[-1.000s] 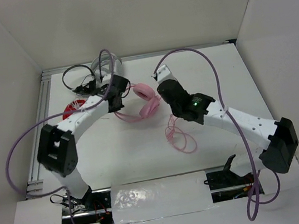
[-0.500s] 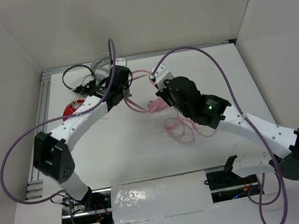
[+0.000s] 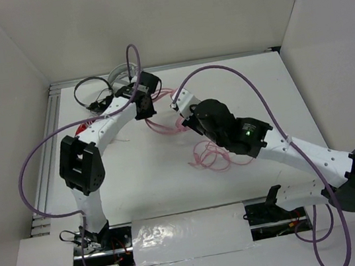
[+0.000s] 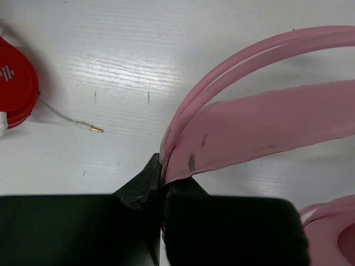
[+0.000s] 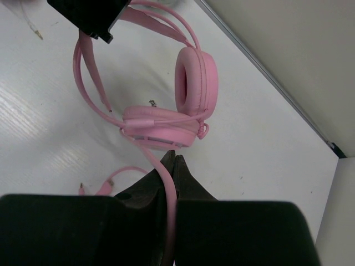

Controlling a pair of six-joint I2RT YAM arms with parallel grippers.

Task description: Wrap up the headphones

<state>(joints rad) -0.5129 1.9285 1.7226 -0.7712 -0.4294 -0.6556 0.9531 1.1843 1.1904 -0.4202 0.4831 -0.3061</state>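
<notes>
Evidently anchoring, the left gripper [image 4: 162,178] clamps the headband [image 4: 266,127]; at the earcups' [image 5: 195,83] three o'clock, the right gripper [image 5: 171,162] pinches the cable [image 5: 168,191] for winding.

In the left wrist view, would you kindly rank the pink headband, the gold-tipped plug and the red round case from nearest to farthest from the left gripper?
1. The pink headband: pinched in the left gripper, arching up and to the right.
2. The gold-tipped plug: lying apart, up and to the left.
3. The red round case: at the left edge, beyond the plug.
</notes>
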